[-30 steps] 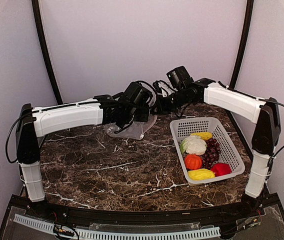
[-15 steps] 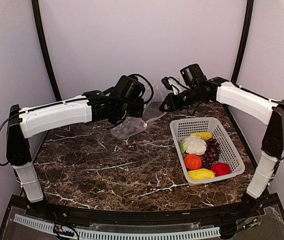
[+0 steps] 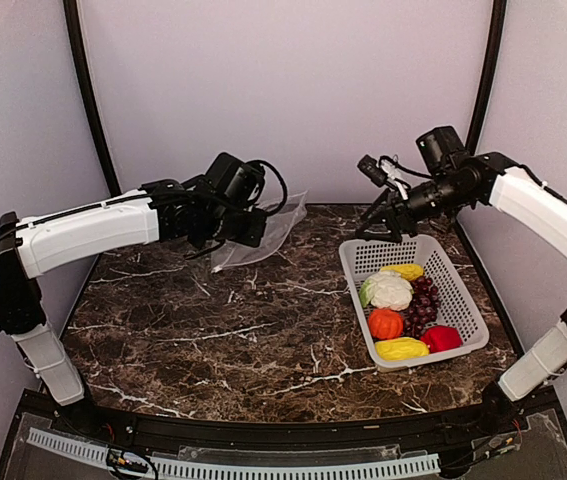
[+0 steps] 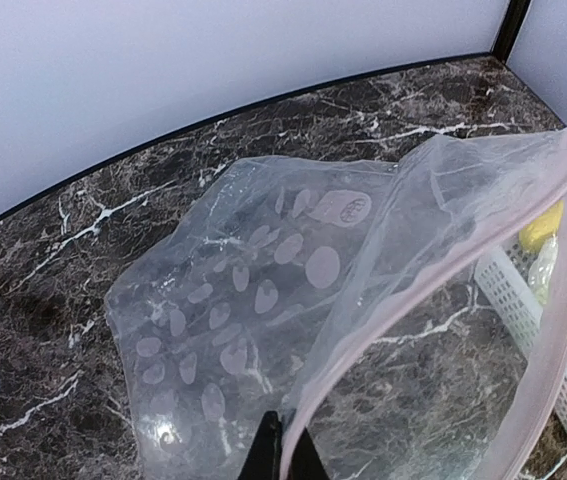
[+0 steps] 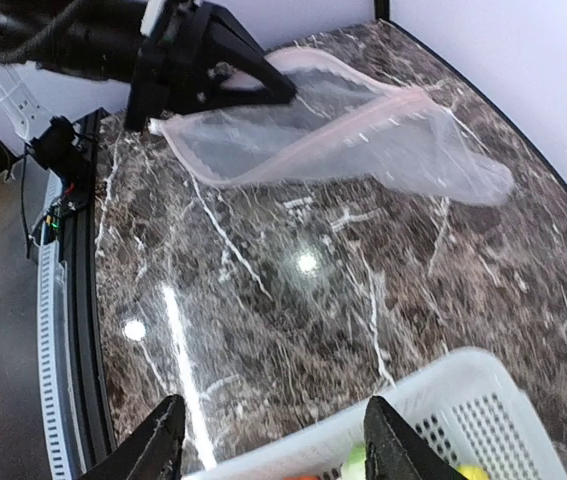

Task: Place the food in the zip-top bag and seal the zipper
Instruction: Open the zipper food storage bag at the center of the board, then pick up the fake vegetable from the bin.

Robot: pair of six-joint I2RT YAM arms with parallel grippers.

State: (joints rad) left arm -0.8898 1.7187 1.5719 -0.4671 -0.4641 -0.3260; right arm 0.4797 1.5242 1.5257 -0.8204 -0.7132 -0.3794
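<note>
While my left gripper (image 4: 283, 452) pinches the zipper (image 4: 563, 300) of the zip-top bag (image 4: 253, 290), held up toward eleven o'clock of the table (image 3: 213, 340), my right gripper (image 5: 278, 440) gapes wide over the rim of the white basket (image 5: 483, 400) at three o'clock, food (image 3: 403, 315) inside

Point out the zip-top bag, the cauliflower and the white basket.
zip-top bag (image 4: 263, 290): left wrist view, its spotted panel.
cauliflower (image 3: 391, 291): top external view, its white head.
white basket (image 3: 393, 253): top external view, its far perforated wall.
</note>
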